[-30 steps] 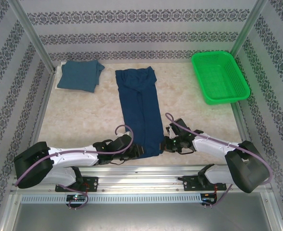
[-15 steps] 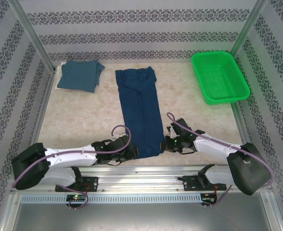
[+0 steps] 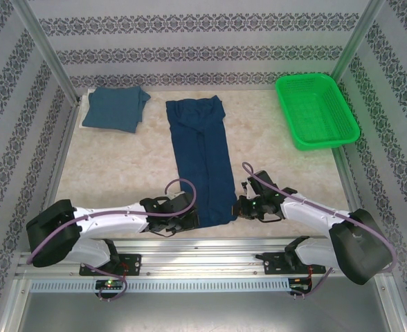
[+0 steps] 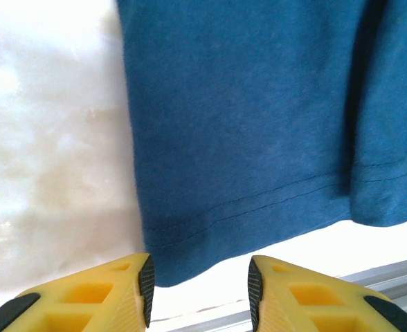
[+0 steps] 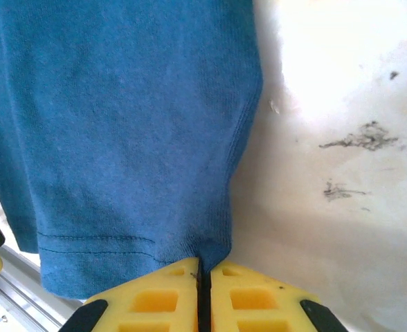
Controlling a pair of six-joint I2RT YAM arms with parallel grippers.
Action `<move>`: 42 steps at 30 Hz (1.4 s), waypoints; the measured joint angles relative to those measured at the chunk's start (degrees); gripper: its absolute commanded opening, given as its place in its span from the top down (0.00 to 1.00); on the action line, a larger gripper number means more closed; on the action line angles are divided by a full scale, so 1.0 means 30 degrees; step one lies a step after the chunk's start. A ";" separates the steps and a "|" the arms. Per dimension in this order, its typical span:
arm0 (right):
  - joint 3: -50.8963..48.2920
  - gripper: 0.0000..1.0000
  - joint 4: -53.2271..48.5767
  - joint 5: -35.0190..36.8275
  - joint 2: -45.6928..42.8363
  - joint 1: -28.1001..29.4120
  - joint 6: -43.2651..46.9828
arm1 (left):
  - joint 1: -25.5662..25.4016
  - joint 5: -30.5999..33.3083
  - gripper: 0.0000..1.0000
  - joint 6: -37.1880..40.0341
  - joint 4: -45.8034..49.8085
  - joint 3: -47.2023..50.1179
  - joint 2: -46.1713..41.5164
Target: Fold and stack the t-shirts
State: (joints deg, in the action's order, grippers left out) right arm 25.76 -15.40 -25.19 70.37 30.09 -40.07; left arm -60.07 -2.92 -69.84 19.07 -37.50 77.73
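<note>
A dark navy t-shirt [image 3: 203, 159] lies folded into a long strip down the middle of the table, hem toward me. A lighter teal-blue t-shirt [image 3: 115, 108] sits folded at the far left corner. My left gripper [image 3: 195, 220] stands open at the hem's near left corner, and the navy t-shirt [image 4: 259, 124] has its corner between the yellow fingers [image 4: 106, 290]. My right gripper [image 3: 239, 209] is shut on the hem's near right corner, the navy t-shirt [image 5: 120, 138] bunching into the closed fingertips [image 5: 169, 283].
A green mesh basket [image 3: 316, 110] stands at the far right. The metal rail [image 4: 369, 283] of the table's near edge runs just in front of the hem. Patterned walls and metal posts enclose the table on three sides.
My left gripper has slid left along the hem to its near left corner. The right gripper has barely moved while holding the cloth.
</note>
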 measured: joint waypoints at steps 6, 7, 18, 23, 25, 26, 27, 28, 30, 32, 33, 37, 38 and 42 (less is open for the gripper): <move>-0.0044 0.88 0.0007 -0.0204 0.0000 -0.0211 0.0000 | 0.0000 -0.0022 0.57 0.0233 0.0277 -0.0262 0.0845; -0.0044 0.88 0.0007 -0.0219 0.0000 -0.0211 0.0000 | 0.0000 -0.0015 0.58 0.0240 0.0270 -0.0262 0.1056; -0.0313 0.89 0.0226 -0.0415 0.0000 -0.0211 0.0000 | 0.0066 -0.0007 0.92 0.1217 0.0984 -0.1166 0.2404; -0.0430 0.91 0.0430 -0.0430 0.0000 -0.0204 -0.0007 | 0.0197 -0.0233 1.00 0.1749 0.0364 -0.1341 0.2616; -0.0437 0.92 0.0532 -0.0444 0.0000 -0.0204 -0.0015 | 0.0270 -0.0233 1.00 0.2113 0.0379 -0.1574 0.2616; -0.0444 0.93 0.0619 -0.0488 -0.0007 -0.0197 -0.0022 | 0.0299 -0.0204 1.00 0.2288 0.0386 -0.1763 0.2601; -0.0452 0.95 0.0663 -0.0495 -0.0044 -0.0197 -0.0036 | 0.0313 -0.0197 1.00 0.2390 0.0379 -0.1902 0.2528; -0.0452 0.97 0.0648 -0.0495 -0.0175 -0.0197 -0.0080 | 0.0313 -0.0138 1.00 0.2506 0.0364 -0.1974 0.2302; -0.0452 1.00 0.0546 -0.0474 -0.0714 -0.0197 -0.0117 | 0.0313 -0.0051 1.00 0.2594 0.0423 -0.1880 0.1231; -0.0430 1.00 0.0233 -0.0415 -0.1552 -0.0197 -0.0168 | 0.0313 0.0102 1.00 0.2594 0.0423 -0.1596 -0.0124; -0.0401 1.00 0.0066 -0.0408 -0.1953 -0.0197 -0.0168 | 0.0313 0.0204 1.00 0.2594 0.0423 -0.1399 -0.0925; -0.0015 1.00 -0.0619 -0.0415 -0.3111 -0.0197 -0.0284 | 0.0430 0.0481 1.00 0.2652 0.0561 -0.1122 -0.2849; 0.0160 1.00 -0.0758 -0.0415 -0.3213 -0.0197 -0.0321 | 0.0590 0.0510 1.00 0.2688 0.0568 -0.1122 -0.3067; 0.1115 1.00 -0.1166 -0.0430 -0.3045 -0.0248 -0.0379 | 0.1712 0.0408 1.00 0.2973 0.0568 -0.1122 -0.3315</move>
State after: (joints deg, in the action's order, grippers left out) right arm 29.10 -18.90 -26.48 61.23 29.34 -41.21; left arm -54.94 -1.69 -60.93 20.78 -40.86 67.79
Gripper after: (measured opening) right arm 0.049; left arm 0.059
